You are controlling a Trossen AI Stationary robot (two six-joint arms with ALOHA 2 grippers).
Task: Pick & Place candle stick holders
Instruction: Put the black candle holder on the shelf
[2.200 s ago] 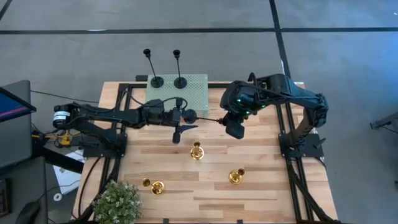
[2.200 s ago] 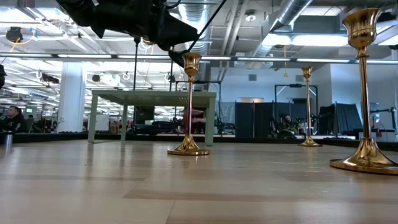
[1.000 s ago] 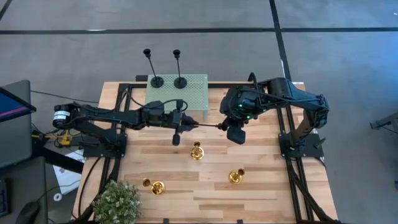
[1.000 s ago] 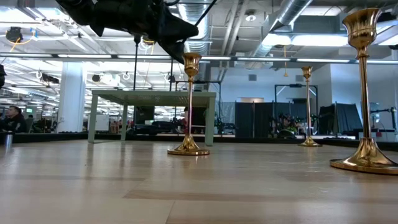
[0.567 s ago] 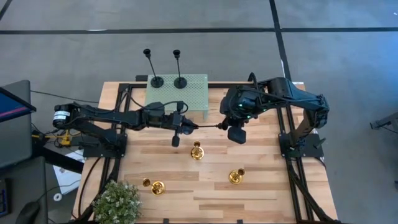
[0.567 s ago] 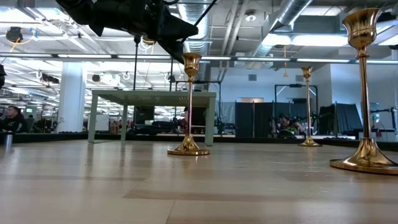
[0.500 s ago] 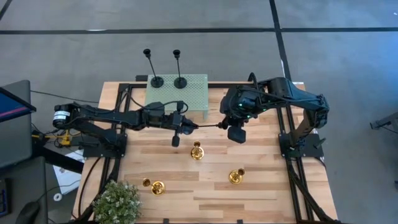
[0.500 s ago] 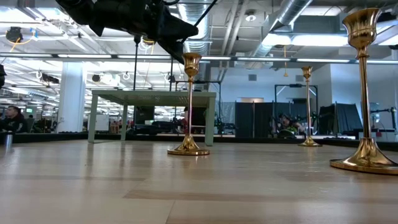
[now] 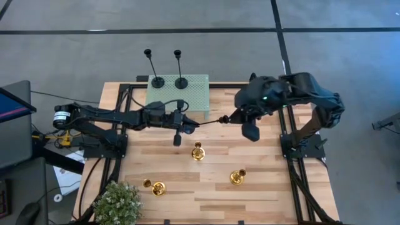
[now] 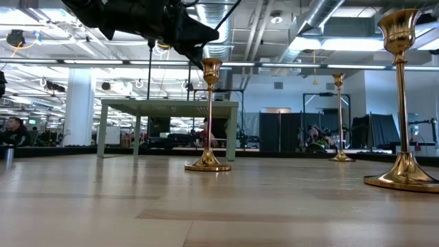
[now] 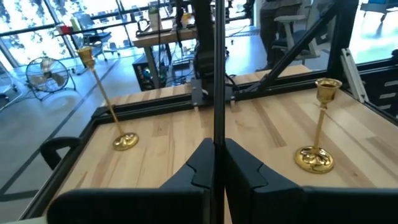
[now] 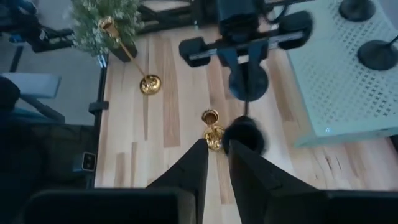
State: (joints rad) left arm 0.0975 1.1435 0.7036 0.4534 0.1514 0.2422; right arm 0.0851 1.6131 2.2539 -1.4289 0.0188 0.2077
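A matte black candle stick holder (image 9: pixel 209 120) hangs above the table's middle. Its stem slants up from my left gripper (image 9: pixel 186 124), which is shut on it, toward my right gripper (image 9: pixel 232 117). The right gripper's fingers stand apart with nothing between them (image 12: pixel 214 155), and the holder's cup (image 12: pixel 245 134) lies just off one fingertip. Two more black holders (image 9: pixel 158 82) (image 9: pixel 181 82) stand on their round bases on the green stand (image 9: pixel 194 100). Four gold holders (image 9: pixel 198 152) (image 9: pixel 237 177) (image 9: pixel 156 187) stand upright on the wood. My left gripper pinches the thin stem (image 11: pixel 214 124) between its two fingertips, coming level from the table's left. The stem rises ahead out of the fingertips, and the round base (image 12: pixel 249 81) hangs under them, clear of the table. My right gripper: I cannot tell whether one fingertip touches the cup.
A potted plant (image 9: pixel 119 203) stands at the near left corner. The nearest gold holder (image 10: pixel 209 116) is right below the hanging black one. Bare wood lies between the gold holders and along the table's right side.
My right gripper has drawn back toward the table's right edge and risen, and its fingertips now stand at the holder's cup end. The black holder stays where it was in my left gripper.
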